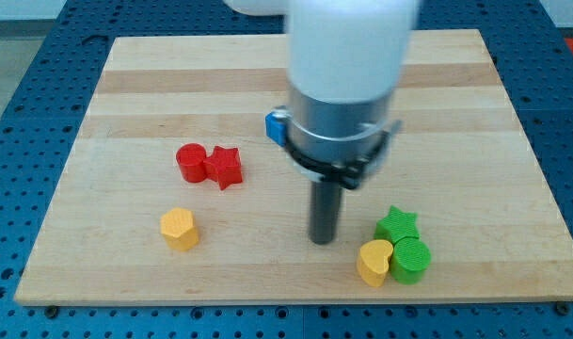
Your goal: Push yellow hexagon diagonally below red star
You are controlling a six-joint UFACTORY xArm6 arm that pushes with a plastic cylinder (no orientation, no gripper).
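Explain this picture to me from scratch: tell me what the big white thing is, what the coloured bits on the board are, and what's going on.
One camera looks down at a wooden board; its mounting isn't recorded. The white and grey cylinder is a robot arm's last section. It has no grasping end effector and holds nothing: it ends in a dark rod, and my tip slides on the board to push blocks. Toward the view's left sit a red cylinder touching a red star, with the yellow hexagon below them. My tip stands well right of those, just left of a cluster: green star, green cylinder, yellow heart. A blue block peeks from behind the arm.
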